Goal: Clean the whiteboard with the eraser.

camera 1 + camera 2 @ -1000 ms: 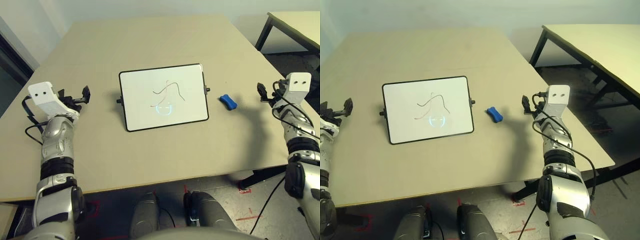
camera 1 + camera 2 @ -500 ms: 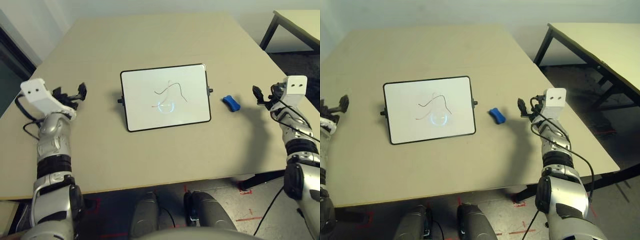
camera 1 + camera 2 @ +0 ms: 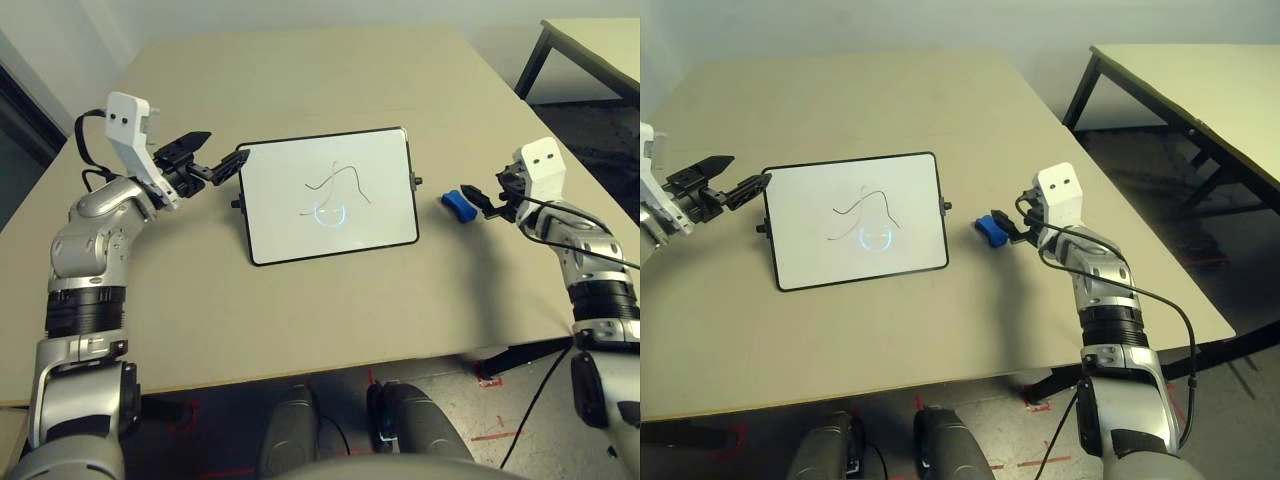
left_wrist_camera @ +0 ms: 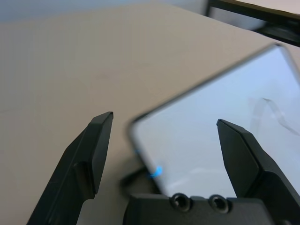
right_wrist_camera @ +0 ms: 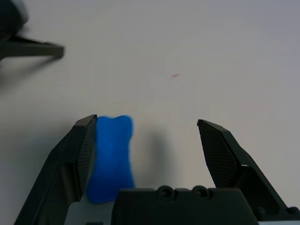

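While my head view takes in the whole table (image 3: 300,80), my right wrist view brings the eraser (image 5: 111,157) up close: it lies flat between the spread fingers, hard against one finger (image 5: 79,154), with a wide gap to the other. My right tool (image 3: 478,197) is fully released and grips nothing. My left wrist view shows the whiteboard's (image 3: 330,195) rounded corner between my left tool's (image 3: 215,157) parted fingers, whether touching I cannot tell. The board lies mid-table with the eraser just beside its right edge. Its only marks are thin dark and red scribbles (image 3: 335,183), nothing readable.
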`<state>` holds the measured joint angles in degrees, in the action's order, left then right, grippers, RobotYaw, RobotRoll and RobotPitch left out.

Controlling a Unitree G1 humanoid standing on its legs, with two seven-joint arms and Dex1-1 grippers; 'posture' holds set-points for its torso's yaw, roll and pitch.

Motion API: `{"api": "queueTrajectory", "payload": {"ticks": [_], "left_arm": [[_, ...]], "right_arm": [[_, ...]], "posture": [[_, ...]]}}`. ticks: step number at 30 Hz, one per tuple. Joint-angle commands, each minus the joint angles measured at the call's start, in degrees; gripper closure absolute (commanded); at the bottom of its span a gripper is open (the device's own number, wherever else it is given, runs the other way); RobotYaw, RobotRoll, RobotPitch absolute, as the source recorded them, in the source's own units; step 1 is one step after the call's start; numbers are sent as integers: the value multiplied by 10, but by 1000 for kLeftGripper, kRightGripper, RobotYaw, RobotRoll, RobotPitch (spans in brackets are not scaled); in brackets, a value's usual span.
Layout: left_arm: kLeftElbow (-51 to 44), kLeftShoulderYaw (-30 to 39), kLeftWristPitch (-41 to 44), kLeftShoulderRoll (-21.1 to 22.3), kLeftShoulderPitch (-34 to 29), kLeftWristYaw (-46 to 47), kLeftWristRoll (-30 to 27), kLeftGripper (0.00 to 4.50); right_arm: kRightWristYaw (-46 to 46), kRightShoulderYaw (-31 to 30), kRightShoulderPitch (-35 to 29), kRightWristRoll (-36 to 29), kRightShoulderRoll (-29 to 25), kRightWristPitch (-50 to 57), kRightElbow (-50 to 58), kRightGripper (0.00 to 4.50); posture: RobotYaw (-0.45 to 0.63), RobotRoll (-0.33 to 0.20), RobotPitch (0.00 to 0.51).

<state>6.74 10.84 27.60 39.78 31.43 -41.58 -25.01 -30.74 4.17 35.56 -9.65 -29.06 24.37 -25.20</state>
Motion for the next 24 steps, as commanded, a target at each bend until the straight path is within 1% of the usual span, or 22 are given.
{"api": "queueTrajectory", "payload": {"ticks": [1, 5, 11, 17, 18, 19, 21, 23, 24], "left_arm": [[-28, -30, 23, -11, 0, -13, -1, 0], [-38, -55, 41, -23, 10, -24, 2, 0], [-39, -94, 55, -26, 25, -56, 11, 0], [-43, -118, 67, -31, 39, -73, 15, 0], [-45, -118, 68, -32, 39, -74, 15, 0], [-44, -119, 68, -33, 41, -74, 15, 0], [-36, -119, 64, -34, 44, -77, 18, 0], [-28, -119, 59, -35, 46, -79, 20, 0], [-25, -119, 58, -36, 47, -80, 20, 0]], "right_arm": [[-9, -19, -2, 12, 5, 10, -2, 39], [-14, -32, -3, 22, 7, 11, -11, 39], [-13, -45, -5, 37, 12, 10, -32, 39], [-11, -50, -5, 44, 18, 28, -29, 39], [-7, -50, -6, 45, 20, 33, -25, 414], [-6, -49, -7, 45, 21, 36, -22, 590], [-9, -53, -9, 46, 21, 47, -12, 1293], [-8, -55, -13, 47, 21, 57, -2, 1882], [-9, -57, -15, 47, 21, 61, 2, 2283]], "posture": [[-48, 0, 78], [-49, 0, 74], [-48, 0, 72], [-55, 0, 73], [-56, 0, 73], [-56, 0, 72], [-58, 0, 72], [-60, 0, 72], [-61, 0, 72]]}}
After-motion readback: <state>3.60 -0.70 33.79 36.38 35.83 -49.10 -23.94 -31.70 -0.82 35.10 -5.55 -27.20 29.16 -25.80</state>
